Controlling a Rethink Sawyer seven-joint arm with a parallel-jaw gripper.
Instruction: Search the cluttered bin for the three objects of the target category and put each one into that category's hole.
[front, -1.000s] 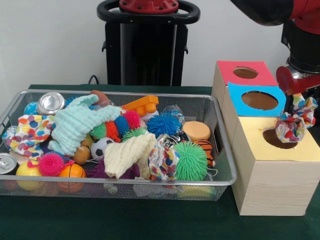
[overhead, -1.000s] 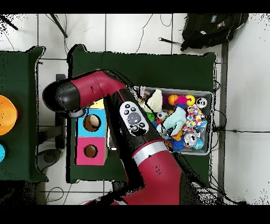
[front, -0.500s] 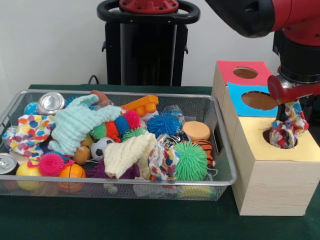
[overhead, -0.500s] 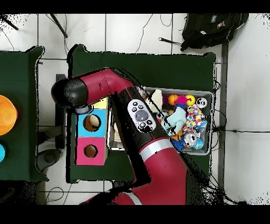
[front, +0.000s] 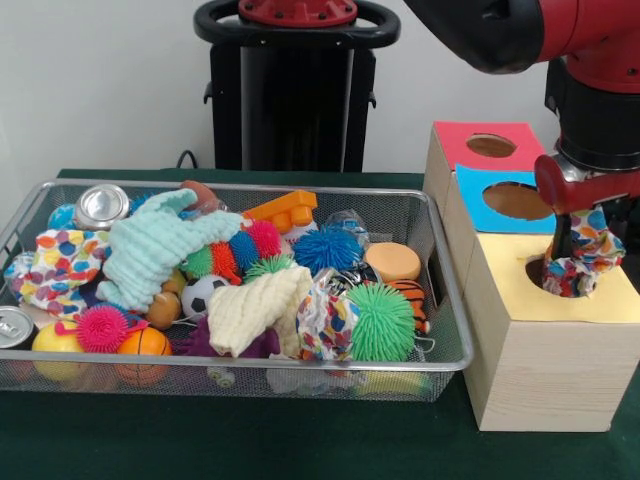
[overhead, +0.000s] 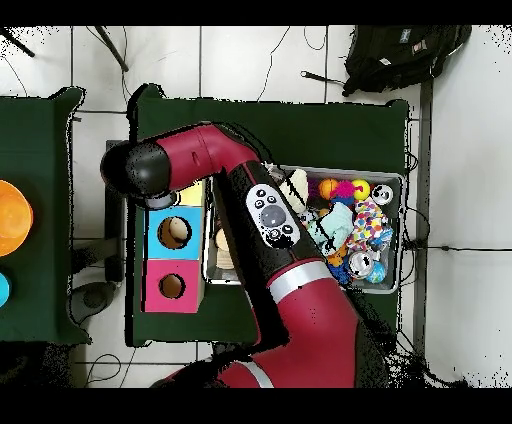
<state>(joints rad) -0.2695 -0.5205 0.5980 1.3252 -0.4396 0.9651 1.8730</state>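
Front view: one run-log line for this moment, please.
phase: insert | gripper: over yellow-top hole | polka-dot cloth: bunched in hole mouth, partly in | wire basket: two polka-dot cloths left

The arm (overhead: 290, 310) is glossy red with thick rounded links, a black rounded joint cap (overhead: 127, 170) at the elbow end and a pale silver band (overhead: 292, 283) round one link. A white oval panel (overhead: 270, 214) on the upper link carries a grey round dial and small black buttons. In the front view the wrist (front: 597, 120) is a black cylinder above a red collar, and the pedestal (front: 296, 85) is a black column topped by a black ring handle and a red cap.
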